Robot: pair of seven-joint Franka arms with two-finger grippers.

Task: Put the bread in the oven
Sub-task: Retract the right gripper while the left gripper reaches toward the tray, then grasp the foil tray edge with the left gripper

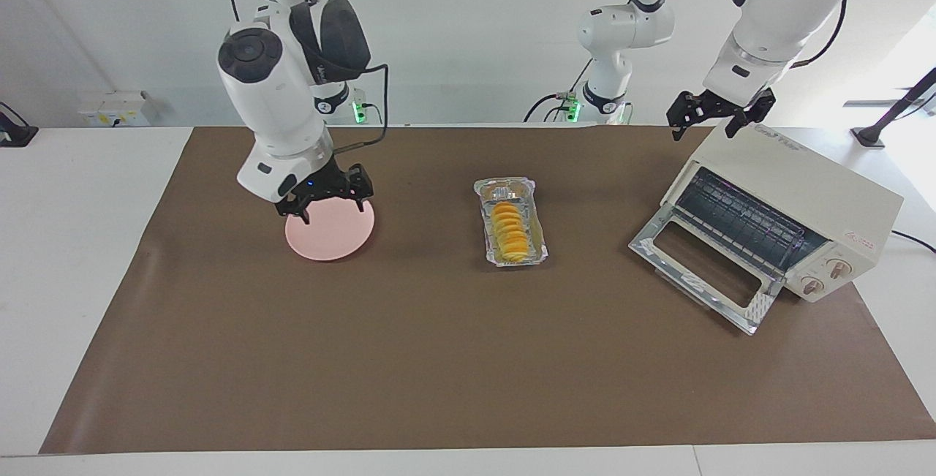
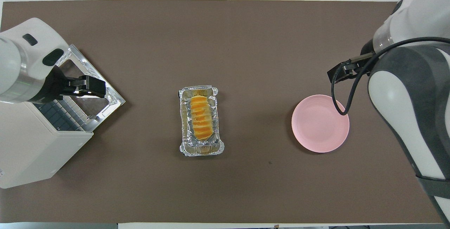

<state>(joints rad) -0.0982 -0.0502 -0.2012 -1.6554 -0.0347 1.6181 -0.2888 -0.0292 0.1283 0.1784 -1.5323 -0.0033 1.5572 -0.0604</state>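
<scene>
The bread is a ridged yellow-orange loaf. It lies in a crinkled foil tray at the middle of the mat; the bread also shows in the overhead view. The cream-white oven stands at the left arm's end of the table, its glass door dropped open and the wire rack showing; the oven is also in the overhead view. My left gripper is open and empty in the air over the oven. My right gripper is open and empty high up beside the pink plate.
A brown mat covers most of the white table. The pink plate is bare and lies toward the right arm's end. The foil tray lies between the plate and the oven's open door.
</scene>
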